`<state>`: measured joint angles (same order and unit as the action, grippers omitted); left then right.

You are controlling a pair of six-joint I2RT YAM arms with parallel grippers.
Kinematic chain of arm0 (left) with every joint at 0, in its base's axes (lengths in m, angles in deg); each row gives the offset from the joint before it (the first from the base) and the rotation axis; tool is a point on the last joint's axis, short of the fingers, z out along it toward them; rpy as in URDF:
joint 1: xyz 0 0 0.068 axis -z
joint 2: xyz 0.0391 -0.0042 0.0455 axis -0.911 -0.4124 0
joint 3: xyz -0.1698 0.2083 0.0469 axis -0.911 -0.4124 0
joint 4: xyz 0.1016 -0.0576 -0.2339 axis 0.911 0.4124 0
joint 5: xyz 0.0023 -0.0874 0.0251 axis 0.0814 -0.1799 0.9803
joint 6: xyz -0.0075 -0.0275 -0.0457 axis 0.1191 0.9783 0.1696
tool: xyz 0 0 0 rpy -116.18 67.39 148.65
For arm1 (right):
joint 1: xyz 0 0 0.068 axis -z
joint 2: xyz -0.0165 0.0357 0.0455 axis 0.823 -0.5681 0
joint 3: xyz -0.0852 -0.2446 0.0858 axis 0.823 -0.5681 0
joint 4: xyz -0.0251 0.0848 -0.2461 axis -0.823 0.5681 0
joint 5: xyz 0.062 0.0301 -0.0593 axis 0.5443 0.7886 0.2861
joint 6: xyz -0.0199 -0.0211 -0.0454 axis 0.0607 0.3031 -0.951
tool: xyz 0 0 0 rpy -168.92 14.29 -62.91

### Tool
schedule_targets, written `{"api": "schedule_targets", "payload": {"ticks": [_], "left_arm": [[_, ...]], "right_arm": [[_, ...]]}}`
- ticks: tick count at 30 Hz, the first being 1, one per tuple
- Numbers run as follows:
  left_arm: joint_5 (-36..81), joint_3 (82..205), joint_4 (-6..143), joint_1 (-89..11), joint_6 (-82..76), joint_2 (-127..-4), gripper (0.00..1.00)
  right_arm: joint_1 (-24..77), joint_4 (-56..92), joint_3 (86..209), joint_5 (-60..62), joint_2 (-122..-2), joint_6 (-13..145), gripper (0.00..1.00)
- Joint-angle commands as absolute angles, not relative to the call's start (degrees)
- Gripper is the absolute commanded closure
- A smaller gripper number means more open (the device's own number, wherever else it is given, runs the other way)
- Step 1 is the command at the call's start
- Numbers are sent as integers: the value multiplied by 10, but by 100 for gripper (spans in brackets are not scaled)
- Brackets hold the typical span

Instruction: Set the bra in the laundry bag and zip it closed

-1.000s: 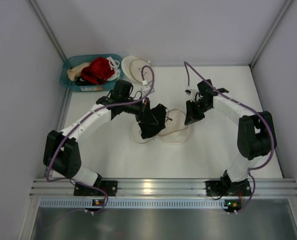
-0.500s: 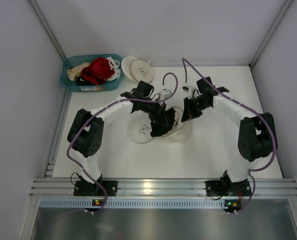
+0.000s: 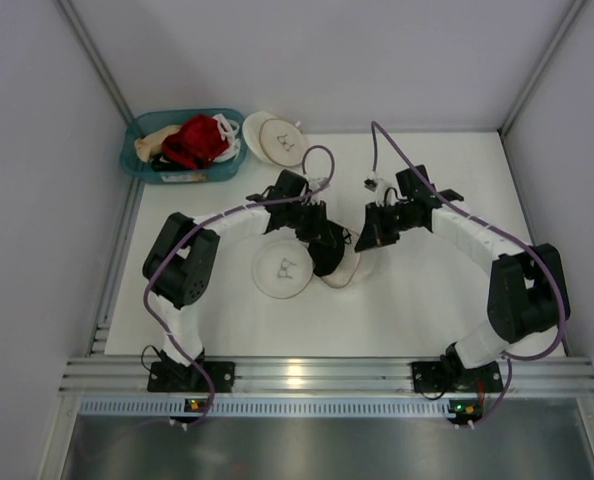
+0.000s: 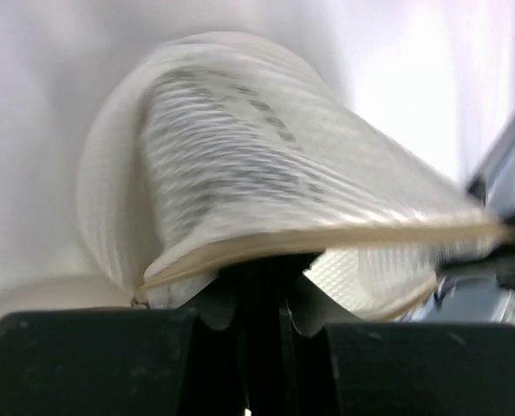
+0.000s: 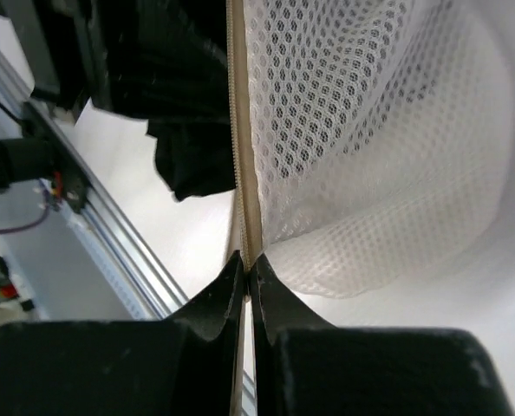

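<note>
Count, taken mainly from the top view

- Robot arms: 2
- Grippers: 2, left gripper [image 4: 256, 277] and right gripper [image 5: 244, 260]
- Purple cables: 2, left cable [image 3: 317, 155] and right cable [image 3: 377, 135]
- Round mesh bags: at least 3, laundry bag [image 3: 282, 272], second bag [image 3: 277, 140] and one beside the basket
- Black bra [image 5: 186, 169]: 1
- Teal basket [image 3: 130, 155]: 1
- Red garment [image 3: 195, 140]: 1
- Beige garment [image 3: 157, 140]: 1
- Remaining basket contents too small to count

Top view bright, even diffuse overhead light, faint soft shadows, glare spot on near-edge rail [image 3: 297, 378]. Left wrist view heavily motion-blurred, laundry bag [image 4: 266, 173] smeared. Right wrist view sharp, whites near clipping.
</note>
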<state>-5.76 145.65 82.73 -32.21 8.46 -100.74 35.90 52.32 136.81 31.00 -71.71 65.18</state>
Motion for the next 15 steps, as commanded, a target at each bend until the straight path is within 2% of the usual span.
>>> {"api": "schedule_targets", "payload": {"ticks": [1, 3, 5, 8, 10, 15], "left_arm": [[98, 1455, 772, -340, 235, -945, 100], [166, 1461, 843, -339, 236, -913, 100], [294, 1463, 923, -337, 248, -892, 100], [408, 1459, 980, -332, 240, -854, 100], [453, 1458, 1013, -310, 223, -832, 100], [568, 1463, 1030, -228, 164, -812, 100]], "right_arm": [[353, 459, 1317, 408, -675, 714, 100], [348, 420, 1298, 432, -667, 736, 100], [338, 413, 1291, 457, -666, 751, 100], [326, 363, 1276, 529, -679, 821, 100], [324, 295, 1266, 581, -693, 897, 100], [298, 252, 1286, 611, -731, 941, 100]]}}
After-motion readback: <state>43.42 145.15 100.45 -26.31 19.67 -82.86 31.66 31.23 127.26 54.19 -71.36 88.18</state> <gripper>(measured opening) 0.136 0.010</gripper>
